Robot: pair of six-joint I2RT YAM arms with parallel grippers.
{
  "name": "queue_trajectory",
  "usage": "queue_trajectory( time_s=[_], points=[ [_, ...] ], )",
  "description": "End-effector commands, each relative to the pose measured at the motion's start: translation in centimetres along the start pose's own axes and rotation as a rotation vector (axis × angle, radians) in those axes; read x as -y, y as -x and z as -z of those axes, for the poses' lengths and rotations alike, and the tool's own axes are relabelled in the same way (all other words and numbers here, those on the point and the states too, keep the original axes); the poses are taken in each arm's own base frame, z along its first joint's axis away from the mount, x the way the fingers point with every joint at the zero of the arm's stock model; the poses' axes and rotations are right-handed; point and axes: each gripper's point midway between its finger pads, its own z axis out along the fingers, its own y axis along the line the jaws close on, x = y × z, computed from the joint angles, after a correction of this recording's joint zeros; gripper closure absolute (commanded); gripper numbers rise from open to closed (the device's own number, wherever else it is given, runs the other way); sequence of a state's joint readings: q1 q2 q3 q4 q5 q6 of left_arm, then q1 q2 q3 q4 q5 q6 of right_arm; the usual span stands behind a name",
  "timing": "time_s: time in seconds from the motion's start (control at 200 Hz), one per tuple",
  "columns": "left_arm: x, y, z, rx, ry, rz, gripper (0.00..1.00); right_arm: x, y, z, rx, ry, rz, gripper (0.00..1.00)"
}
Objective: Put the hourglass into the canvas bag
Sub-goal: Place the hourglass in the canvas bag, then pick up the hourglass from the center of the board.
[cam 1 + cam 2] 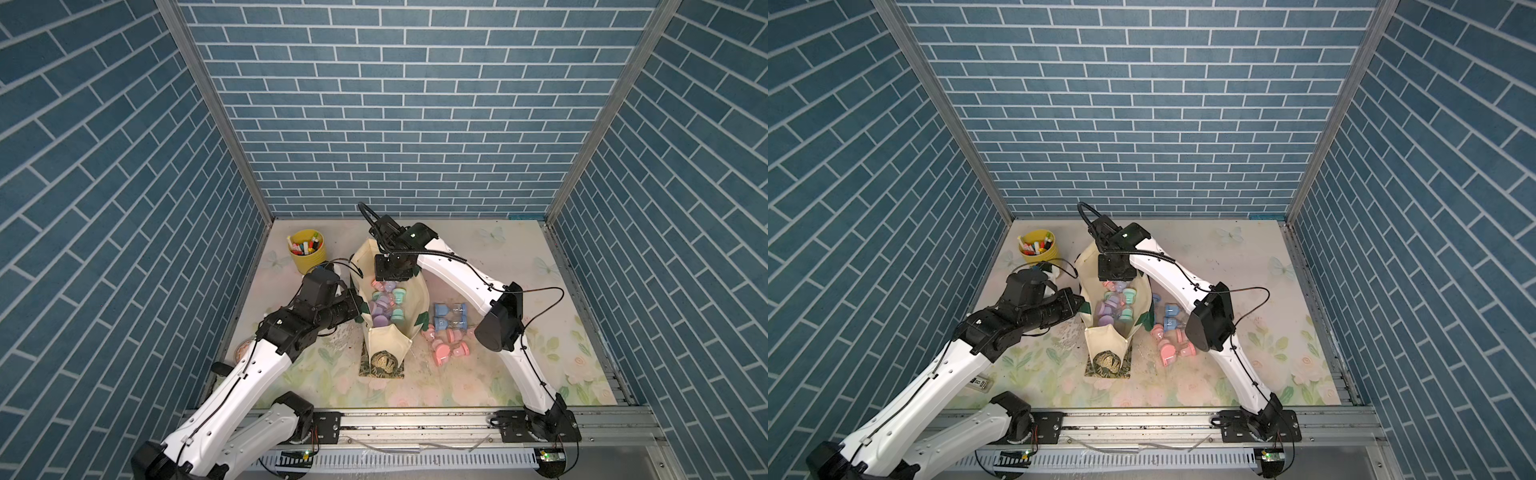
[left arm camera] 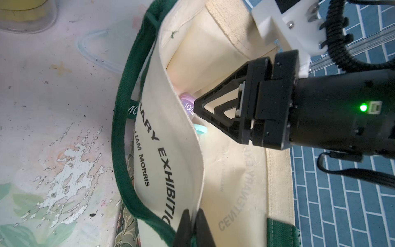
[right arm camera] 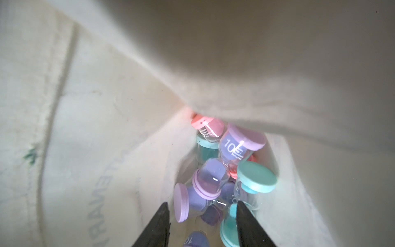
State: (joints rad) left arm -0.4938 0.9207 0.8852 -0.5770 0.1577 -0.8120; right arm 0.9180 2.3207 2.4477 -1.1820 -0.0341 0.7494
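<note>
2 jobs: left gripper (image 2: 193, 216) pinches the bag (image 1: 388, 338) rim to hold its mouth wide, right gripper (image 3: 202, 205) hangs spread and empty over hourglasses (image 3: 210, 181) piled inside; spare hourglasses (image 1: 441, 352) at bag's 3 o'clock.

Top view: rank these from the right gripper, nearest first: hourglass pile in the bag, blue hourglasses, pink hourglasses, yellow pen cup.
1. hourglass pile: inside the canvas bag, just below the right gripper.
2. blue hourglasses: outside the bag, to its right.
3. pink hourglasses and yellow pen cup: too close to call; they sit on opposite sides of the bag.
</note>
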Motion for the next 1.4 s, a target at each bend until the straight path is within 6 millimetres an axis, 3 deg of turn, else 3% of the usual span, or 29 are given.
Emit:
queue_trajectory(
  time_s=[0.0, 0.055, 0.08, 0.21, 0.325, 0.47, 0.576, 0.696, 0.906, 1.101, 1.276, 1.396],
  points=[
    [-1.0, -0.2, -0.6, -0.003, 0.029, -0.018, 1.0, 0.2, -0.1, 4.6, 0.049, -0.001, 0.038, 0.5],
    [-1.1, -0.3, -0.6, -0.005, 0.028, -0.019, 1.0, 0.1, 0.1, 5.9, 0.08, -0.005, 0.06, 0.52],
    [-1.1, -0.4, -0.6, -0.005, 0.029, -0.018, 1.0, -0.2, 0.2, 8.1, 0.117, 0.012, 0.068, 0.53],
    [-1.2, -0.6, -0.4, -0.013, 0.026, -0.024, 1.0, 0.7, -0.3, 12.7, 0.205, -0.016, 0.102, 0.54],
    [-1.3, -1.1, -0.4, -0.039, 0.019, -0.029, 0.88, 3.7, -1.9, 15.8, 0.248, -0.075, 0.08, 0.54],
    [-1.6, -1.0, 1.0, -0.009, 0.033, -0.049, 0.82, 8.3, -5.9, 17.1, 0.24, -0.134, 0.038, 0.54],
    [-1.8, -1.0, 1.7, -0.001, 0.041, -0.053, 0.83, 11.4, -9.6, 16.1, 0.182, -0.155, -0.005, 0.52],
    [-2.1, -1.4, 1.2, -0.013, 0.039, -0.037, 0.88, 13.3, -12.5, 13.7, 0.098, -0.151, -0.052, 0.51],
    [-2.6, -1.6, 0.8, -0.015, 0.05, -0.031, 0.96, 15.1, -13.3, 9.9, 0.053, -0.167, -0.119, 0.52],
    [-2.1, -1.2, 0.8, -0.012, 0.047, -0.035, 1.0, 19.5, -15.7, 7.9, 0.02, -0.284, -0.262, 0.5],
    [-2.0, -1.1, 0.9, -0.007, 0.04, -0.031, 1.0, 19.9, -18.1, 5.8, -0.042, -0.245, -0.274, 0.47],
    [-2.0, -1.3, 0.8, -0.013, 0.039, -0.029, 1.0, 20.5, -19.3, 5.4, -0.082, -0.269, -0.275, 0.47]
  ],
)
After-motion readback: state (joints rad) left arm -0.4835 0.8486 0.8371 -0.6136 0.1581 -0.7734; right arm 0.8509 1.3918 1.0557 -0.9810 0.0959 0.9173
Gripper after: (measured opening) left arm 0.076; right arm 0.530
